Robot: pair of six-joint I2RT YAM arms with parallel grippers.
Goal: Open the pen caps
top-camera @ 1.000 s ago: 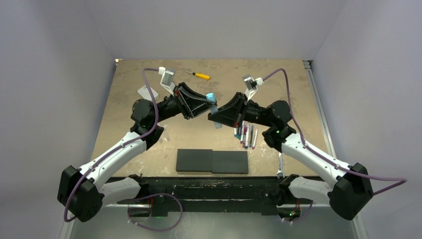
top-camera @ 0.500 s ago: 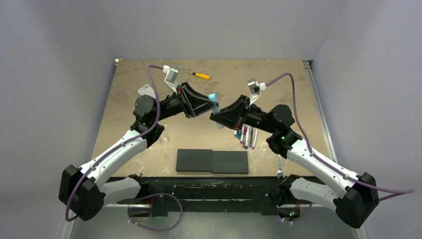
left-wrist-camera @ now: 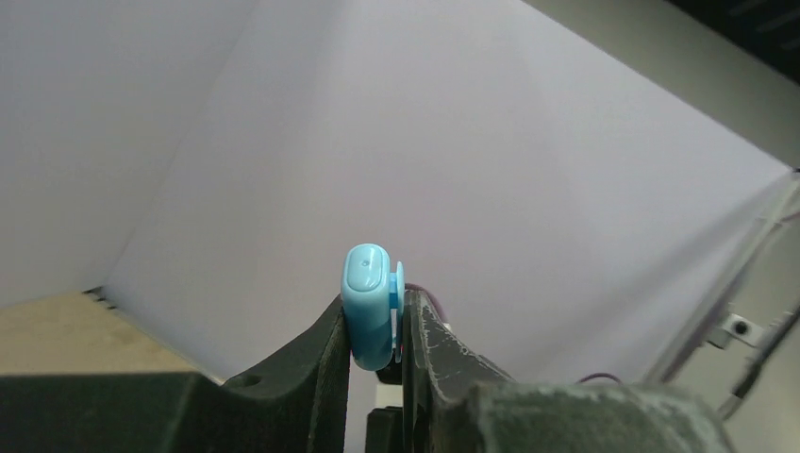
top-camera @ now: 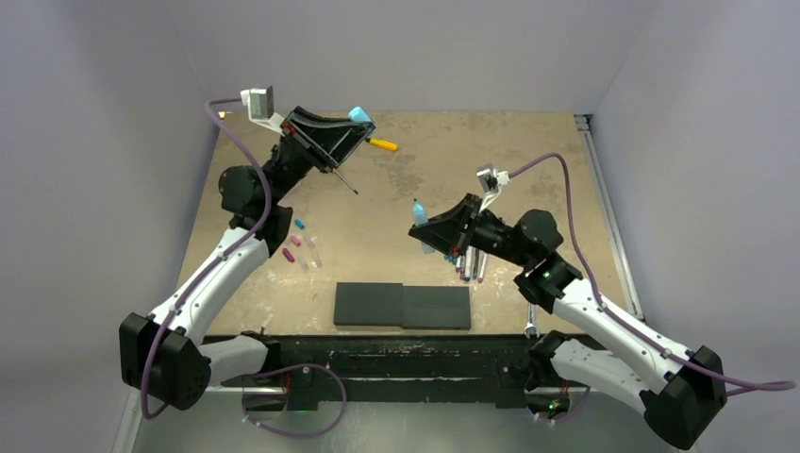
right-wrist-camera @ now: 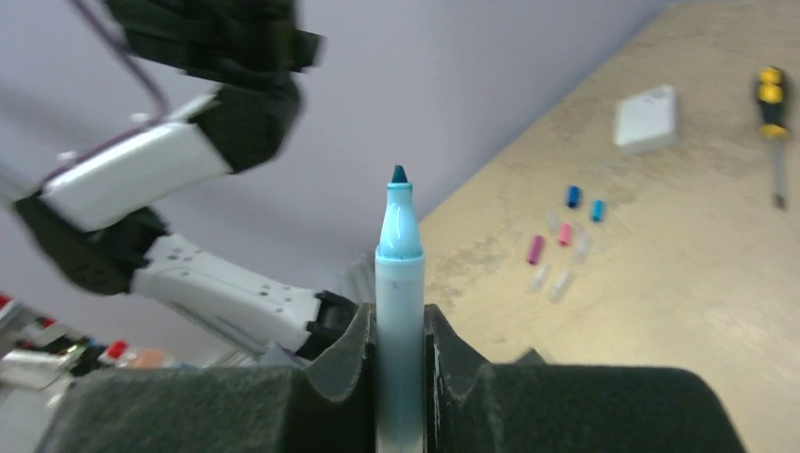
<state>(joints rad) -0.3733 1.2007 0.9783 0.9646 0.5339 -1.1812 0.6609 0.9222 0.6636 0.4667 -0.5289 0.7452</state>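
The tan table (top-camera: 425,160) sits boxed in by pale grey walls, and from here I see both arms raised off it and well apart. My left gripper (top-camera: 357,119) is up by the far edge, a little left of the middle, its fingers pinched on a light blue cap (left-wrist-camera: 368,307). My right gripper (top-camera: 422,225) hangs over the middle, clamped around the barrel of the uncapped pen (right-wrist-camera: 399,264), its blue tip pointing up. Loose caps (top-camera: 297,241) in blue, pink and magenta lie scattered on the left side of the table, and a bundle of pens (top-camera: 469,260) lies on the right side. A yellow-handled screwdriver (top-camera: 382,144) lies near the far edge; a dark slab (top-camera: 403,306) lies near the front.
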